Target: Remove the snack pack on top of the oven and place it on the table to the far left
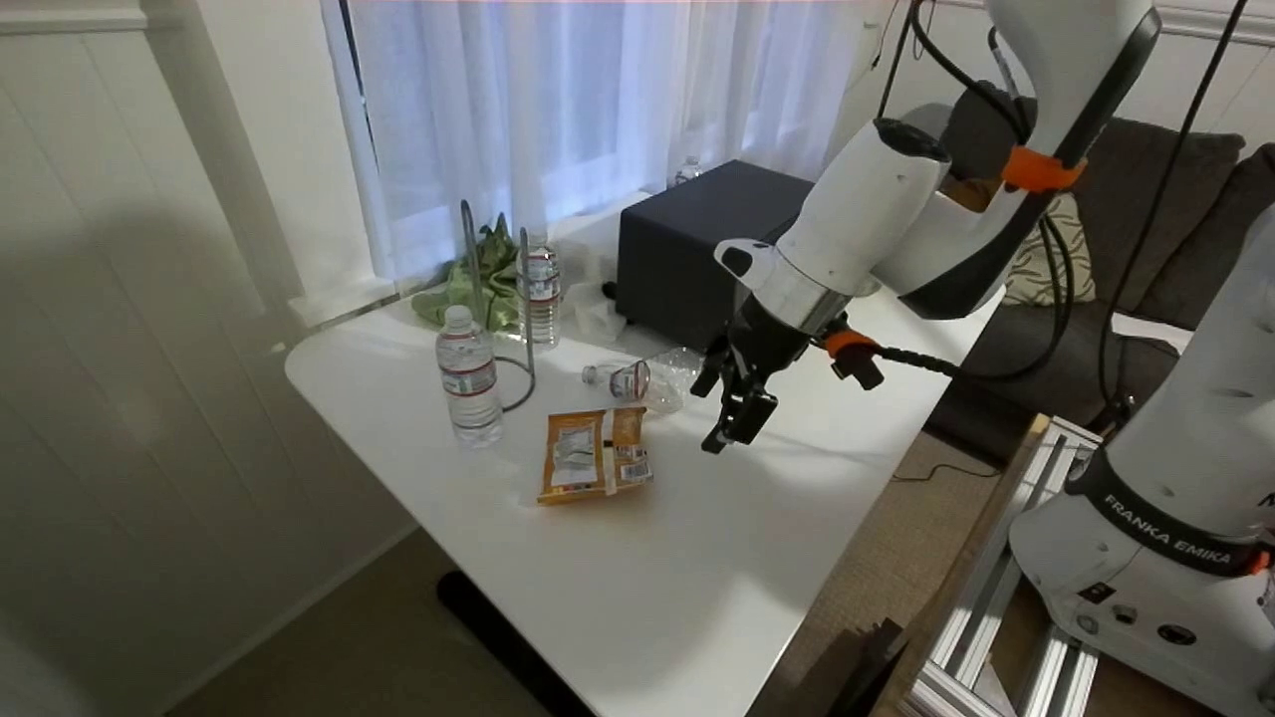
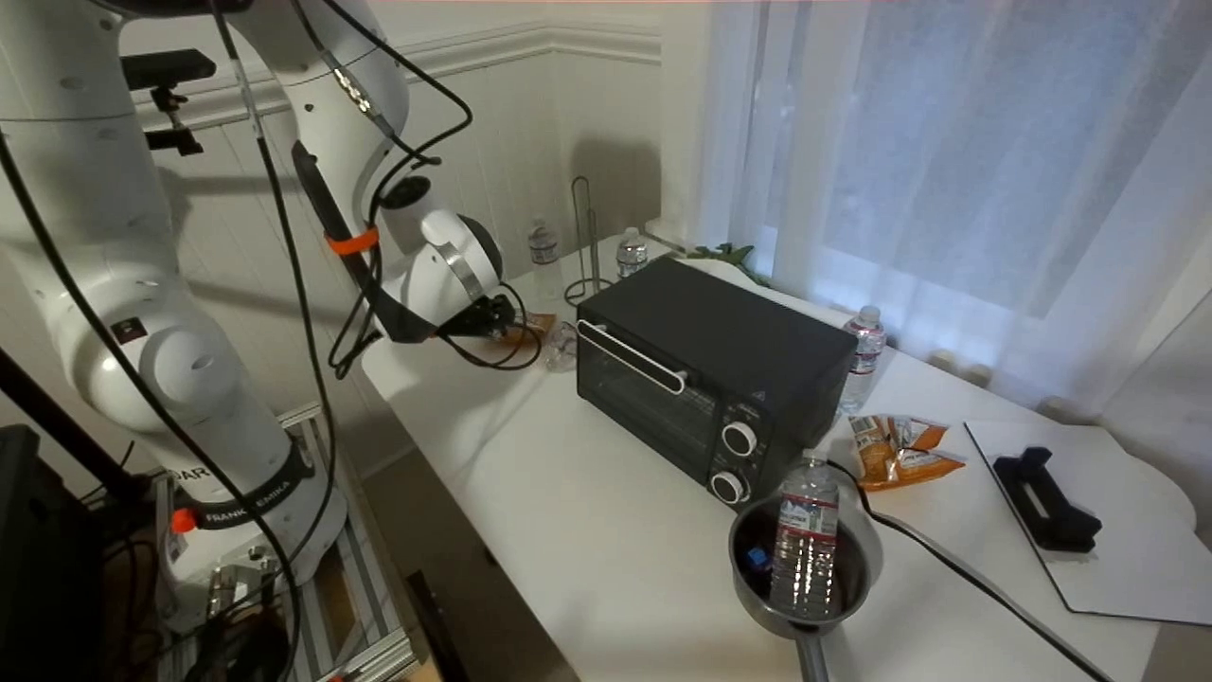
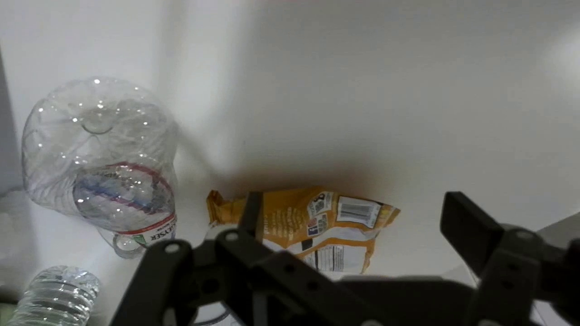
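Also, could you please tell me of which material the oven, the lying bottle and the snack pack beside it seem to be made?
Oven: casing likely painted metal, matte black; flat panels, crisp edges.
Lying bottle: thin clear plastic, glossy; see-through walls with bright highlights.
Snack pack: probably printed plastic film, though coated paper is possible; creased surface, slight sheen.
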Controlling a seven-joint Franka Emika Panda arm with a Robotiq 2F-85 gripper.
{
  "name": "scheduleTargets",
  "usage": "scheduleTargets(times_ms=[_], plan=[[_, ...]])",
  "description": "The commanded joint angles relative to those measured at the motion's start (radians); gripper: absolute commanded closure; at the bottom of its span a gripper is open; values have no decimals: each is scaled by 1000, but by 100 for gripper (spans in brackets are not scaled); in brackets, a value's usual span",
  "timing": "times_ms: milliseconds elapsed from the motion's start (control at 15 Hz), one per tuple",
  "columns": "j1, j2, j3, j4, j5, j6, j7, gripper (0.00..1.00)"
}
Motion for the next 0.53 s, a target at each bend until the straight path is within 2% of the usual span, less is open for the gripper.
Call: scheduleTargets(times_ms=[0, 67, 133, 467], plan=[[5, -75, 4, -38, -78, 25, 133, 0], [10, -87, 2, -38, -92, 20, 161, 0], [5, -29, 2, -14, -51, 18, 90, 0], [6, -53, 3, -15, -68, 18, 125, 0]])
